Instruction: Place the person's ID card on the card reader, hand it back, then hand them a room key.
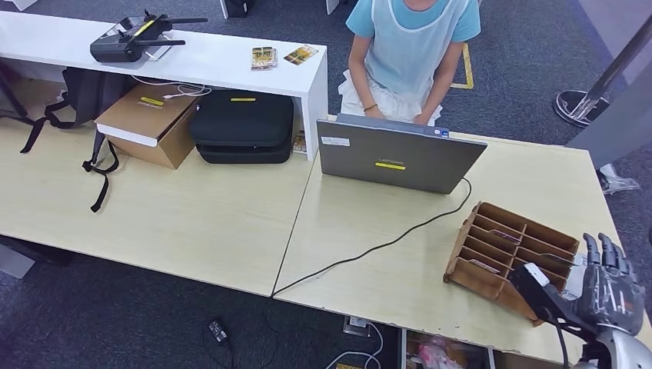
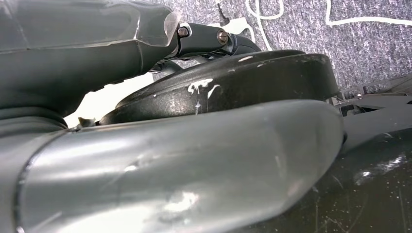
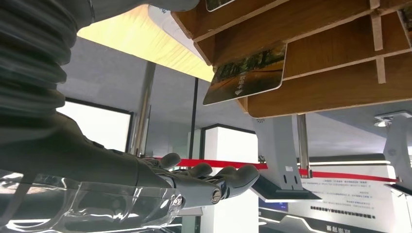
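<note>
A wooden slotted card rack [image 1: 511,250] stands on the desk's right end, with cards tucked into some of its slots. My right hand [image 1: 607,284] hovers just beside the rack's near right corner, fingers stretched out and apart, holding nothing. In the right wrist view the same hand [image 3: 209,184] lies stretched a short way off from the rack [image 3: 316,58], and a room key card [image 3: 245,73] with a landscape picture sticks out of one slot. My left hand [image 2: 184,165] appears as grey covers close to the camera; its fingers are hidden. A person [image 1: 411,54] in a blue top sits behind the laptop.
A grey laptop [image 1: 396,157] stands open on the desk, its black cable [image 1: 384,246] running to the front edge. On the white shelf [image 1: 215,61] lie two picture cards [image 1: 263,58] and a remote controller [image 1: 131,38]. Under it sit a black case [image 1: 242,127] and a cardboard box [image 1: 150,123].
</note>
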Action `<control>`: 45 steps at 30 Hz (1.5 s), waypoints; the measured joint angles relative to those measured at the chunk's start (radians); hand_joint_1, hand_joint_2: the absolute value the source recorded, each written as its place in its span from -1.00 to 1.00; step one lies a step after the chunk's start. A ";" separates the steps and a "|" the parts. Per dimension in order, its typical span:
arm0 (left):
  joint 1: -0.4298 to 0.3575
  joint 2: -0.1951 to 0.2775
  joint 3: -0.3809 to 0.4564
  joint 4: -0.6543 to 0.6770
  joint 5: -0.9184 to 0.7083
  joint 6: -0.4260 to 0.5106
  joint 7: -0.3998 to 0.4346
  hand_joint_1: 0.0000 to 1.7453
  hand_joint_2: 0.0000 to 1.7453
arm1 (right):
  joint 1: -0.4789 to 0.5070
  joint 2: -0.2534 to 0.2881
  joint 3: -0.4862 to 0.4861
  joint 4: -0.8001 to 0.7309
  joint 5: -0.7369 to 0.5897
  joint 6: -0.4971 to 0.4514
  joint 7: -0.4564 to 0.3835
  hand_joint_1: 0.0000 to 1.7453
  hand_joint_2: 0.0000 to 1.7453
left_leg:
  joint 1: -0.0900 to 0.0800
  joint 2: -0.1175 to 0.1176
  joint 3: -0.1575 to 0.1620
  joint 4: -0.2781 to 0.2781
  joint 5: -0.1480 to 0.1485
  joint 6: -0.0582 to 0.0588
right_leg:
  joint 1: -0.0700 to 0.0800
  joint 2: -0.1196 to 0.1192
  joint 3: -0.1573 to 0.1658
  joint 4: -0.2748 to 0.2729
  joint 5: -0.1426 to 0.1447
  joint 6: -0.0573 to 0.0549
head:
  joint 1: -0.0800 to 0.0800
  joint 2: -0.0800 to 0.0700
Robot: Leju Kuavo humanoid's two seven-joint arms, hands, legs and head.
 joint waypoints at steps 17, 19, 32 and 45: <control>-0.002 0.000 0.031 0.000 0.020 0.000 0.000 -1.00 -1.00 | -0.060 -0.053 0.027 0.071 -0.045 0.009 0.005 -0.81 1.00 | 0.000 0.000 0.000 0.000 0.000 0.000 | 0.000 0.000 0.000 0.000 0.000 0.000 | 0.000 0.000; -0.002 -0.001 0.035 0.000 0.021 0.000 0.000 -1.00 -1.00 | -0.073 -0.056 0.032 0.083 -0.050 0.009 0.004 -0.80 1.00 | 0.000 0.000 0.000 0.000 0.000 0.000 | 0.000 0.000 0.000 0.000 0.000 0.000 | 0.000 0.000; -0.004 -0.003 0.059 0.000 0.038 0.000 0.000 -1.00 -1.00 | -0.120 -0.080 0.084 0.144 -0.058 0.017 0.000 0.71 1.00 | 0.000 0.000 0.000 0.000 0.000 0.000 | 0.000 0.000 0.000 0.000 0.000 0.000 | 0.000 0.000; -0.005 -0.003 0.091 0.000 0.059 0.000 0.000 -1.00 -1.00 | -0.173 -0.114 0.132 0.205 -0.096 0.012 -0.006 1.00 1.00 | 0.000 0.000 0.000 0.000 0.000 0.000 | 0.000 0.000 0.000 0.000 0.000 0.000 | 0.000 0.000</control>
